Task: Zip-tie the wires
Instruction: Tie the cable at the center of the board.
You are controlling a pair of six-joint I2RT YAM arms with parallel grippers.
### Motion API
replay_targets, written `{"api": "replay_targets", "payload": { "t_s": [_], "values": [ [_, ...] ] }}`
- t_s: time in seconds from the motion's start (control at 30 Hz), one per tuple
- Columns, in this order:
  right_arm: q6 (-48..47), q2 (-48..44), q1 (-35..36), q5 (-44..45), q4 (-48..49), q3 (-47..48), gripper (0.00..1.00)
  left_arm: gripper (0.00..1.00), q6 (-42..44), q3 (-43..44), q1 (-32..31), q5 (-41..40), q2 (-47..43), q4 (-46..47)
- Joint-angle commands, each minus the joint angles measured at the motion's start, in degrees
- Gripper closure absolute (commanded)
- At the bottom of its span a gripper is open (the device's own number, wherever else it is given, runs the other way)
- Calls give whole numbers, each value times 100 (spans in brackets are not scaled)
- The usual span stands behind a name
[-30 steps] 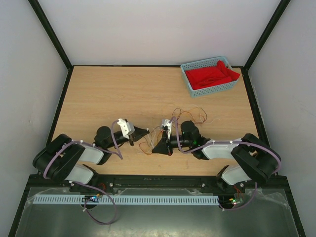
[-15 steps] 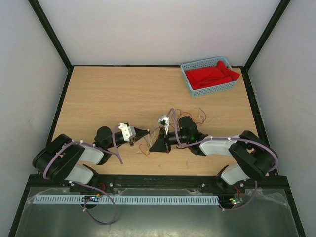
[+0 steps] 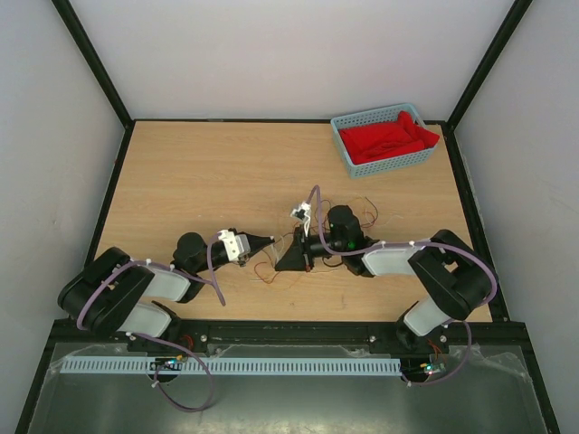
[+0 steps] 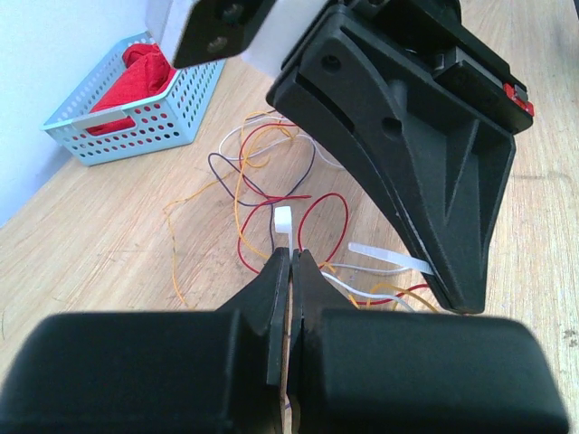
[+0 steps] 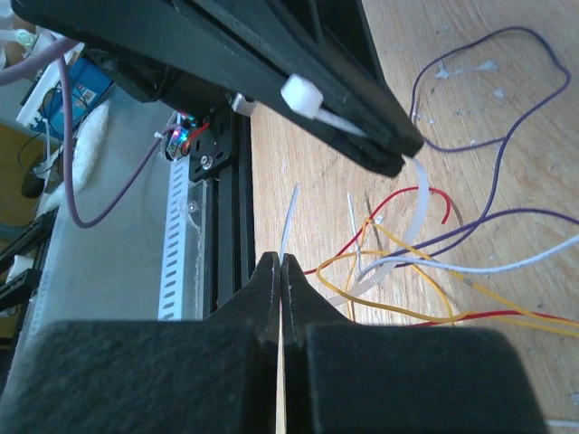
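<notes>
The wires (image 3: 264, 271) are thin red, orange, purple and white strands, loosely curled on the table between the two grippers. They also show in the left wrist view (image 4: 242, 194) and the right wrist view (image 5: 425, 282). My left gripper (image 3: 272, 241) (image 4: 291, 253) is shut on a white zip tie (image 4: 282, 218), whose end sticks out past its tips. The strap (image 5: 418, 203) hangs from the left tips among the wires. My right gripper (image 3: 280, 265) (image 5: 280, 260) is shut on the thin tail of the zip tie (image 5: 289, 217). The two grippers' tips are close together, just above the wires.
A light blue basket (image 3: 391, 164) holding a red cloth (image 3: 384, 137) stands at the far right corner of the table; it also shows in the left wrist view (image 4: 136, 127). More loose wire loops (image 3: 366, 212) lie behind the right wrist. The table's black front rail (image 5: 226, 217) is close.
The right wrist has moved further from the front edge. The left gripper has stayed in about the same place. Both stay shut, their tips now closer together.
</notes>
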Motion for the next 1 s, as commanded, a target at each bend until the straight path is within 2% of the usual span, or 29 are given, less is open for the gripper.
{"api": "replay_targets", "payload": {
  "t_s": [0.0,0.97],
  "values": [
    [-12,54,-41,-145,70,281,100,100,146,4,-37,10,-14,232],
    [-39,61,-268,-417,-64,537,100,100,220,5,-159,-109,-78,232]
  ]
}}
